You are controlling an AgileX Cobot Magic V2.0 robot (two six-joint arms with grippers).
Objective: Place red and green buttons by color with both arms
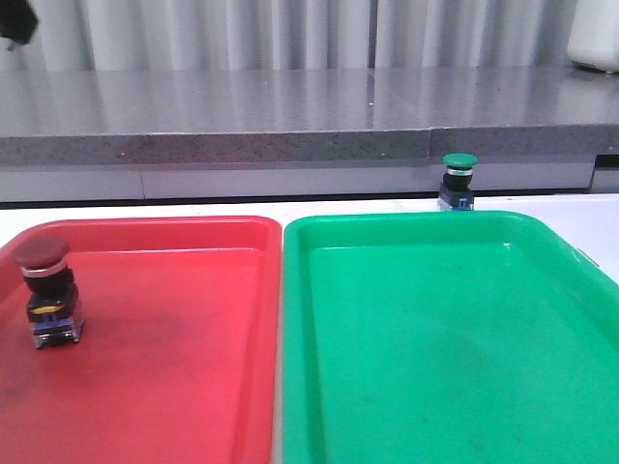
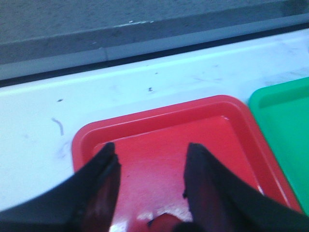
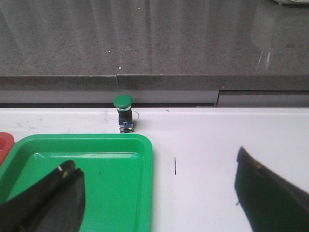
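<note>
Toppling was the risk: the green-capped mushroom push-button (image 3: 123,113) stood upright on the white table (image 3: 217,140), ahead of the wide-open, empty right pincer (image 3: 159,193), beyond the green plastic tray (image 3: 140,145), easily knocked over.

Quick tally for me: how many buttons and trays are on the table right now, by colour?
Red buttons: 1, the red button standing in the red tray
Green buttons: 1, the green button on the table beyond the green tray
Red trays: 1
Green trays: 1
Total: 4
</note>
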